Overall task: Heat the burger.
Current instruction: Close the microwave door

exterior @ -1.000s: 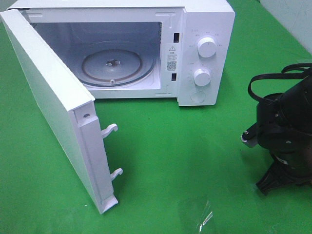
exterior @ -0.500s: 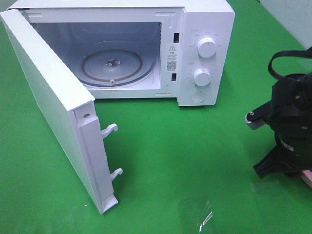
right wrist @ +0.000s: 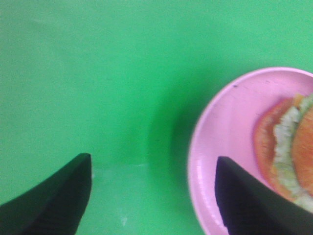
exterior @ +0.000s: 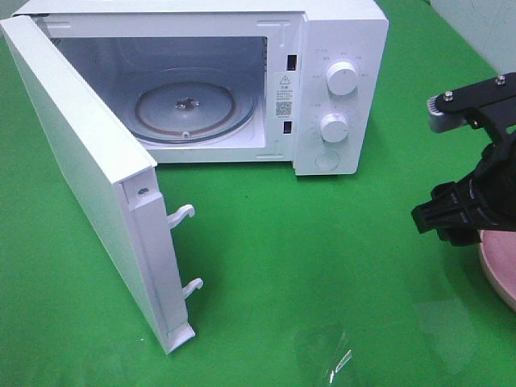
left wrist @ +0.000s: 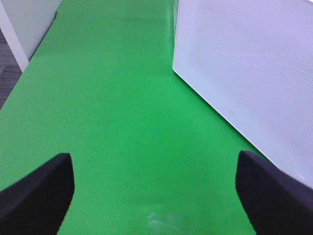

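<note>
The burger (right wrist: 293, 147) is cut off by the right wrist view's edge; the pink plate (exterior: 498, 266) is mostly out of frame.

Microwave (exterior: 242, 81) at rear, door (exterior: 89, 177) swung out to its left. Plate (exterior: 501, 270) front right, well apart from it. Burger (right wrist: 293, 147) on plate.

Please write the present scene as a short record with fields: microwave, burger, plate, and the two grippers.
microwave: white microwave on the green table, door swung wide open, glass turntable bare
burger: burger lies on the plate, only partly in view
plate: pink plate at the table's right edge, outside the microwave
left gripper: left gripper open, holds nothing, beside the door
right gripper: right gripper open, holds nothing, above the plate's rim
</note>
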Controlling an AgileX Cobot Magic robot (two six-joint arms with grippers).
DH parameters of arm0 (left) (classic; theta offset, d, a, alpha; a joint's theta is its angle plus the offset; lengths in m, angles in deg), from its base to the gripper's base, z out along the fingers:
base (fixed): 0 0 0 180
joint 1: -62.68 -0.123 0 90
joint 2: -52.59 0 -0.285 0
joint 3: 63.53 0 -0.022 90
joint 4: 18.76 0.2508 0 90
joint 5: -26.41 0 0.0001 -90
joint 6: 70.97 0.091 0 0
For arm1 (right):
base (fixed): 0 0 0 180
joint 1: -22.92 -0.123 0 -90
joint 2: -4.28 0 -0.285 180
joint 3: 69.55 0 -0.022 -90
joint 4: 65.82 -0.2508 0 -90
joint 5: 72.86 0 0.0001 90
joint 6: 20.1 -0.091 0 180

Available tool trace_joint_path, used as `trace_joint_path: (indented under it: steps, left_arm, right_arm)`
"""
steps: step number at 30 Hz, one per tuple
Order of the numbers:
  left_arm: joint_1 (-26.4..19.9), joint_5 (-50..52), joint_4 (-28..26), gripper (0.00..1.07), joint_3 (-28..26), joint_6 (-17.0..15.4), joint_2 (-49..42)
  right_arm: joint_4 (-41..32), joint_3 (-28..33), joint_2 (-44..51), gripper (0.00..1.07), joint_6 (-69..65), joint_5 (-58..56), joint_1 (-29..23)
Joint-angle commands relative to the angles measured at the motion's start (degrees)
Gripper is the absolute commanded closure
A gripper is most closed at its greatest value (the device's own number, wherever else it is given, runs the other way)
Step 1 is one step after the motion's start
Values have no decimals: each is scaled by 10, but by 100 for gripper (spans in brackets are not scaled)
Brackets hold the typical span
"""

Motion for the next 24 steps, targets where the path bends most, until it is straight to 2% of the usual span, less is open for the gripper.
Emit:
trace_joint_path:
  steps: [1, 2, 3, 6, 8, 10, 18, 24]
  left_arm:
    - [-1, 6, -3, 25, 0, -1, -9]
    - [-1, 6, -3, 25, 0, -1, -9]
    - [-1, 6, -3, 25, 0, -1, -9]
    - [-1, 6, -3, 25, 0, -1, -9]
    - [-1, 6, -3, 25, 0, -1, -9]
    - [-1, 6, -3, 25, 0, -1, -9]
    - [-1, 6, -3, 25, 0, -1, -9]
    - [-1, 6, -3, 25, 0, -1, -9]
  right_arm:
    - [-97, -1, 72, 37, 121, -10, 2]
    - [-97, -1, 72, 37, 121, -10, 2]
    - [-133, -1, 107, 37, 158, -18, 2]
    - [-146, -1, 123, 37, 175, -26, 2]
    - [-186, -1, 179, 37, 230, -77, 2]
    - [-197, -1, 208, 37, 247, -106, 2]
    - [-197, 5, 300, 37, 274, -158, 2]
    - [-198, 41, 379, 37, 287, -179, 2]
